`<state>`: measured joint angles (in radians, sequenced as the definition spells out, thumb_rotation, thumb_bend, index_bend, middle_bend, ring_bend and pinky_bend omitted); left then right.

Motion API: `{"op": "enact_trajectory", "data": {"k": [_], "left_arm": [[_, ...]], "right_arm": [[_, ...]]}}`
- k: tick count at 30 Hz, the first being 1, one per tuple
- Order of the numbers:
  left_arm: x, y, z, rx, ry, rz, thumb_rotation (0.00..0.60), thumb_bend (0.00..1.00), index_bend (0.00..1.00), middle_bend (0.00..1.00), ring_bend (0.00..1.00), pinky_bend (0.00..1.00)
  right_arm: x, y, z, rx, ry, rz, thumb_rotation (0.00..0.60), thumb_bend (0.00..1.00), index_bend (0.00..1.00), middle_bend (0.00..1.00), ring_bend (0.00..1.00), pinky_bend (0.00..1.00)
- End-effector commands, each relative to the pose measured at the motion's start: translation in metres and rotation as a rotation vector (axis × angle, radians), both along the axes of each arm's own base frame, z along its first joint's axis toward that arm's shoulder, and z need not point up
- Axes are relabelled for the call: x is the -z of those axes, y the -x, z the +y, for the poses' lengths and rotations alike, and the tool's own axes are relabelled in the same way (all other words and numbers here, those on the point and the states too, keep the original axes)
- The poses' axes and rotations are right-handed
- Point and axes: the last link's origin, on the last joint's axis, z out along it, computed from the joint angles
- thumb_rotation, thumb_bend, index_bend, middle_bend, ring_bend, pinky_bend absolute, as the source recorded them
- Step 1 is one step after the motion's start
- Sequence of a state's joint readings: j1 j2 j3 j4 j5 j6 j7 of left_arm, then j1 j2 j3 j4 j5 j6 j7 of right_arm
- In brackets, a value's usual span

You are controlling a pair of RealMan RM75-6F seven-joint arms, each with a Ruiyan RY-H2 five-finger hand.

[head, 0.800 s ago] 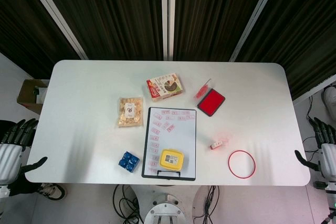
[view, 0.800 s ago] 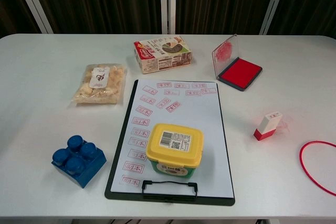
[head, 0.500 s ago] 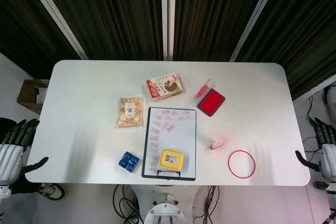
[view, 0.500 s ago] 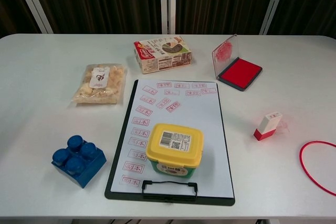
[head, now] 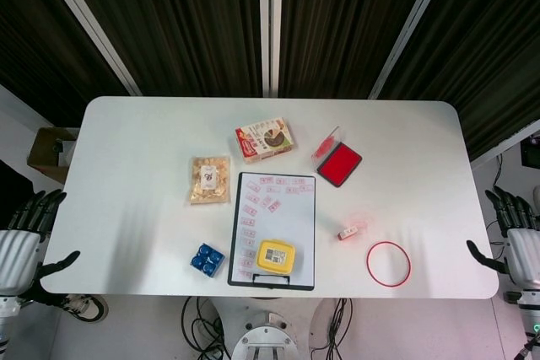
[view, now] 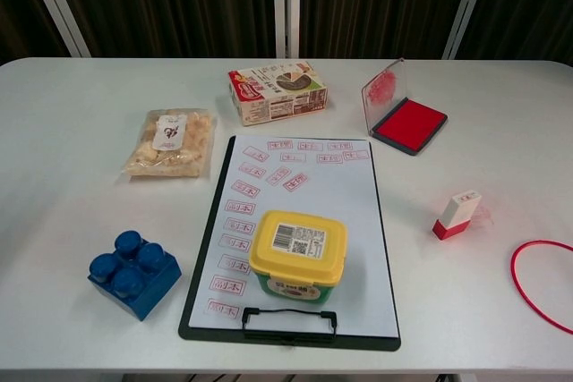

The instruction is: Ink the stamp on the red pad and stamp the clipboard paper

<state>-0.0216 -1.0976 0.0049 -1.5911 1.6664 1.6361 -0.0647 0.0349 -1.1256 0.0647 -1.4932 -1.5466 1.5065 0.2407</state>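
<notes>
The small white and red stamp [head: 347,232] [view: 457,214] lies on the table right of the clipboard [head: 274,227] [view: 303,232], whose paper carries several red marks. The red ink pad [head: 339,163] [view: 409,123] sits open behind it, lid raised. My left hand [head: 24,238] hangs beside the table's left edge, fingers apart and empty. My right hand [head: 510,239] is off the table's right edge, also spread and empty. The chest view shows neither hand.
A yellow-lidded tub [head: 276,256] [view: 298,255] stands on the clipboard's near end. A blue block [head: 207,260] [view: 132,272], a snack bag [head: 209,179] [view: 170,142], a food box [head: 265,140] [view: 277,92] and a red ring [head: 388,263] [view: 543,280] lie around it.
My right hand has shifted slightly inward at the table's right edge. Nothing on the table has moved.
</notes>
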Motion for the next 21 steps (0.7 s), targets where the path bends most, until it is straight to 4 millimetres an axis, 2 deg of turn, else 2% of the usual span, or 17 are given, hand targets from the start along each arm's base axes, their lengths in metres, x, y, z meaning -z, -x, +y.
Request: {"op": "enact_trajectory", "data": {"k": [1,2,3,4,7,10,16,21], "left_arm": [[0.002,0.001,-0.001,-0.001,0.008,0.002,0.6,0.0,0.07,0.09,0.07,0.16],[0.002,0.001,-0.001,-0.001,0.011,0.003,0.6,0.0,0.07,0.09,0.07,0.16],[0.002,0.001,-0.001,-0.002,0.012,0.004,0.6,0.0,0.07,0.09,0.07,0.16],[0.002,0.001,-0.001,-0.003,0.011,0.004,0.6,0.0,0.07,0.09,0.07,0.16],[0.002,0.001,-0.002,-0.01,0.015,0.003,0.6,0.0,0.07,0.09,0.07,0.16],[0.003,0.002,-0.002,-0.013,0.022,0.005,0.6,0.0,0.07,0.09,0.07,0.16],[0.006,0.002,-0.001,-0.015,0.03,0.001,0.6,0.0,0.07,0.09,0.07,0.16],[0.007,0.005,-0.001,-0.023,0.031,-0.002,0.6,0.0,0.07,0.09,0.07,0.16]], "right_arm": [[0.003,-0.013,-0.006,-0.059,-0.022,0.026,0.6,0.18,0.0,0.0,0.13,0.28],[0.005,-0.019,-0.008,-0.083,-0.036,0.034,0.6,0.18,0.0,0.0,0.2,0.41],[0.007,-0.023,-0.009,-0.104,-0.044,0.045,0.6,0.18,0.0,0.0,0.31,0.58],[0.009,-0.028,-0.011,-0.127,-0.045,0.055,0.6,0.18,0.0,0.01,0.42,0.7],[0.017,-0.043,-0.018,-0.202,-0.051,0.088,0.6,0.18,0.03,0.09,0.6,0.86],[0.03,-0.057,-0.025,-0.254,-0.097,0.118,0.6,0.18,0.13,0.17,0.67,0.9],[0.069,-0.084,-0.045,-0.312,-0.214,0.171,0.6,0.18,0.27,0.25,0.72,0.94],[0.104,-0.099,-0.059,-0.331,-0.297,0.199,0.6,0.18,0.3,0.27,0.73,0.96]]}}
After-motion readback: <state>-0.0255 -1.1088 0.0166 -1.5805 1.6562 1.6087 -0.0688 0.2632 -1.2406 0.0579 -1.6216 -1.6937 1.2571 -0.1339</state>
